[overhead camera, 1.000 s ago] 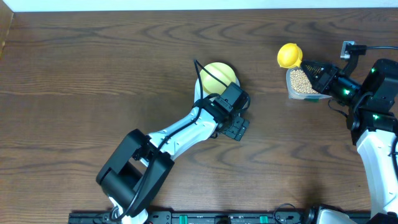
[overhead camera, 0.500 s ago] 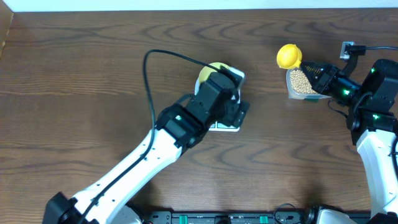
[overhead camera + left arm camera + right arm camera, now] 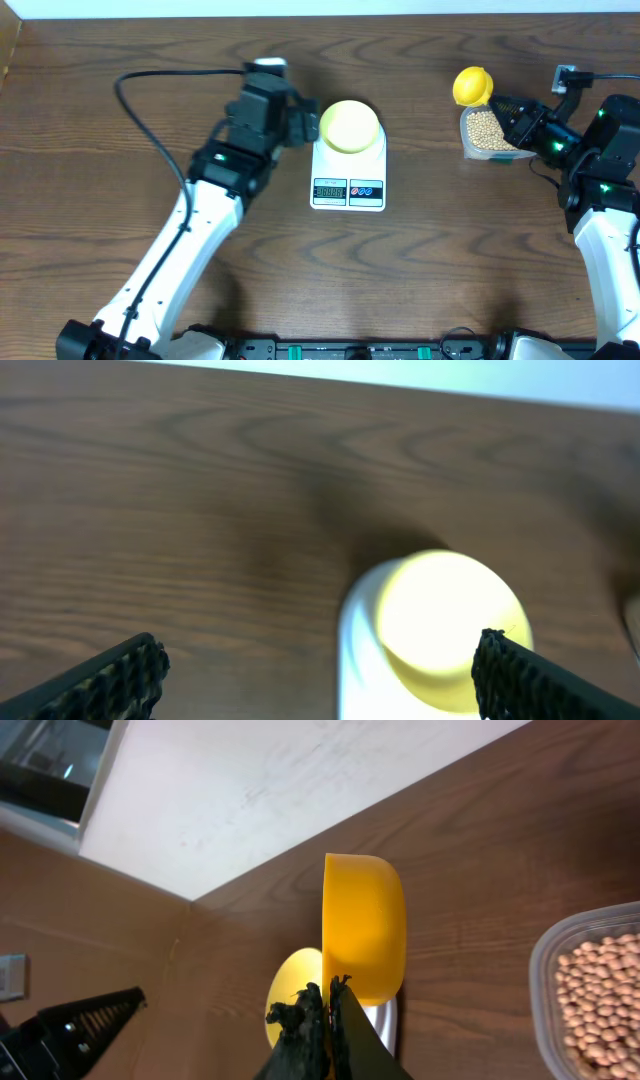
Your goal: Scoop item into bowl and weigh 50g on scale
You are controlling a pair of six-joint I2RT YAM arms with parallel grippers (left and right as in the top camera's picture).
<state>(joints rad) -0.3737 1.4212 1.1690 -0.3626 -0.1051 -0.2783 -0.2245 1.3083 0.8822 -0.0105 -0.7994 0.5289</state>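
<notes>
I am holding my left pincer (image 3: 320, 658) spread wide just beside the bowl (image 3: 349, 125), which is sitting on the scale (image 3: 348, 188). My right pincer (image 3: 327, 1005) is pinching the scoop (image 3: 364, 928) near the tub (image 3: 470, 152) of beans (image 3: 486, 127).

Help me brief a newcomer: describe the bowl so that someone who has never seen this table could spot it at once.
On the brown wooden table, find the white scale near the middle. The bowl sits on its top, behind the display. It is round and pale yellow-green, unlike the brighter yellow scoop and the clear tub of beans off to the right.
</notes>
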